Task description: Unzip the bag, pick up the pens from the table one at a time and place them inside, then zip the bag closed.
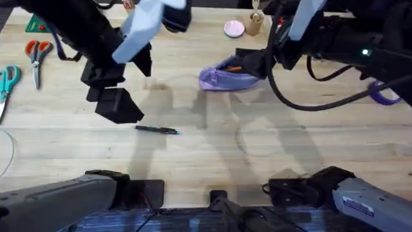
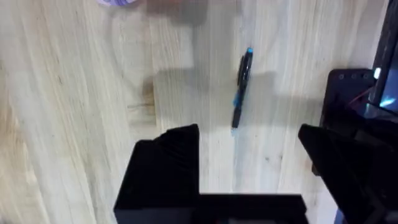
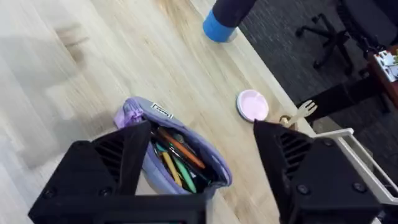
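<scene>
While the left gripper (image 2: 249, 168) hovers with fingers apart above the slim black pen with a blue tip (image 1: 156, 129) lying on the light wooden surface (image 1: 270, 154), the right gripper (image 3: 199, 177) – fingers also apart – straddles the unzipped lavender fabric pouch (image 1: 226, 76), which holds orange and green pens (image 3: 177, 158).

One lavender bag (image 1: 226, 76) lies on the worktop (image 1: 270, 148), its top open, with several pens inside: at least one orange (image 3: 180, 148), one yellow (image 3: 170, 167) and one green (image 3: 189, 177), though the exact number cannot be told. One dark pen with a blue tip (image 1: 156, 129) lies loose. Two pairs of scissors sit at the left edge, one orange-handled (image 1: 37, 57), one teal-handled (image 1: 8, 80). One pink round lid (image 1: 234, 28) rests at the far side
</scene>
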